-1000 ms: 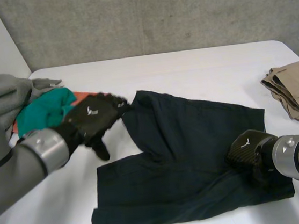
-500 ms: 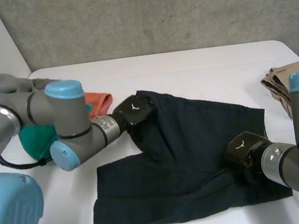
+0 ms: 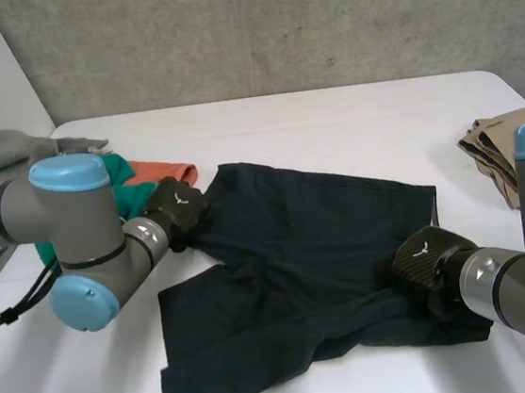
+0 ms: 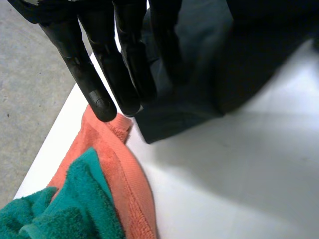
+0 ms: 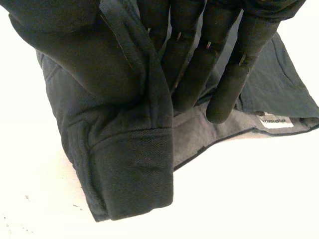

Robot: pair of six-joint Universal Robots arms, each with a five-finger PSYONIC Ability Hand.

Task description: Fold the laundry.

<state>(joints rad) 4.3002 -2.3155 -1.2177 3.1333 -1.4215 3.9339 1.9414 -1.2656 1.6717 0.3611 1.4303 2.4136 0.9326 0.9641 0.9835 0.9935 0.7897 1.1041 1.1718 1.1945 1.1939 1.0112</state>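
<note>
Since half a second ago the dark navy cloth shorts (image 3: 316, 247) have slid toward the robot's left, their far-right edge drawing in and fresh wrinkles gathering along the near side. The left arm has swung back with them. The left hand (image 3: 178, 206) is at the far-left corner of the shorts, which looks like a leg hem. In its wrist view the nearly straight fingers (image 4: 124, 64) lie against the cloth, and the corner hangs just above the white desk (image 3: 330, 122) over its own shadow, so I judge it pinched rather than merely touched. The right hand (image 3: 422, 268) grips the near-right corner. Its wrist view shows a thick fold of fabric clamped between thumb and fingers, with grey lining and a small white label (image 5: 276, 122) showing beyond the fingertips, so this is probably the waistband end. Holding opposite corners lets the arms stretch the shorts flat or carry one side over the other, so the fold itself looks barely begun. Just beside the left hand lie an orange terry towel (image 3: 170, 172) and a teal terry towel (image 3: 124, 188), close enough to snag if that corner drags further. A grey garment (image 3: 1, 150) and a folded beige garment (image 3: 500, 155) sit well apart at the desk's two ends.
</note>
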